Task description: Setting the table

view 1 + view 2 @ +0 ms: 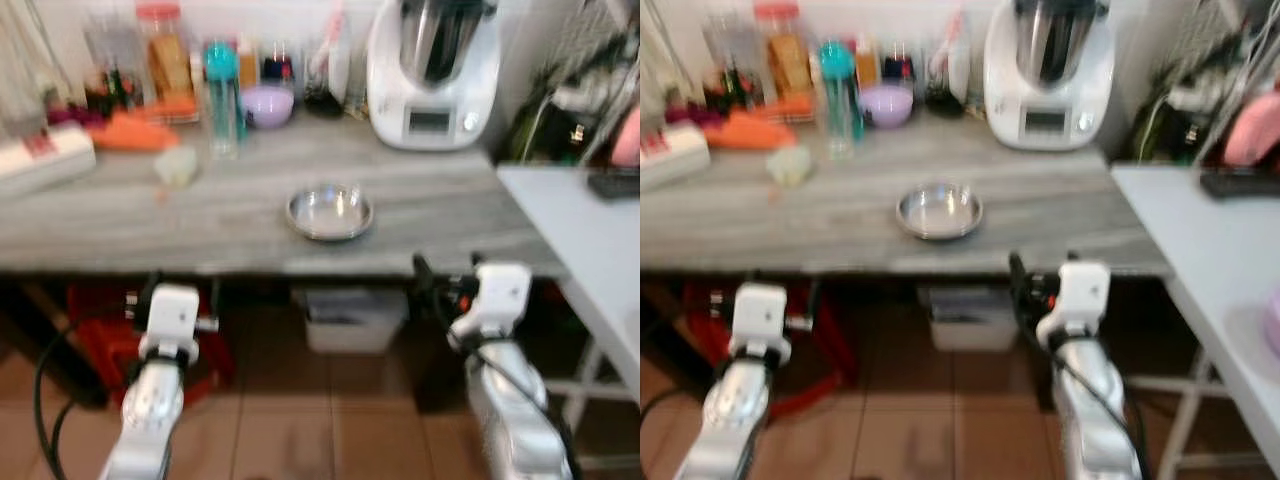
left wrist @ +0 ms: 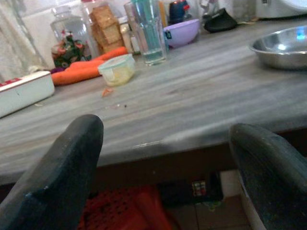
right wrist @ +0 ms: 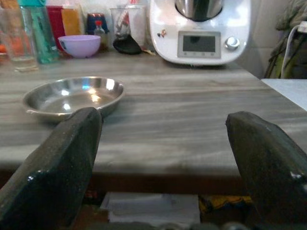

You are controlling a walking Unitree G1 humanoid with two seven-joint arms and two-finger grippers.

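While both grippers, left (image 2: 163, 167) and right (image 3: 163, 163), hang spread apart below the worktop's (image 1: 230, 215) front edge, a steel plate (image 1: 329, 211), somewhat blurred, sits near it.

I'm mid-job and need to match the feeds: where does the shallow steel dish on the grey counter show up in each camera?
Left eye view: shallow round steel dish, centre of the grey counter, near its front edge.
Right eye view: same dish, slightly left of centre.
Left wrist view: far right, cut by the picture's edge.
Right wrist view: left of centre, behind one black finger.
Shared landmark: small lilac bowl, behind the dish.
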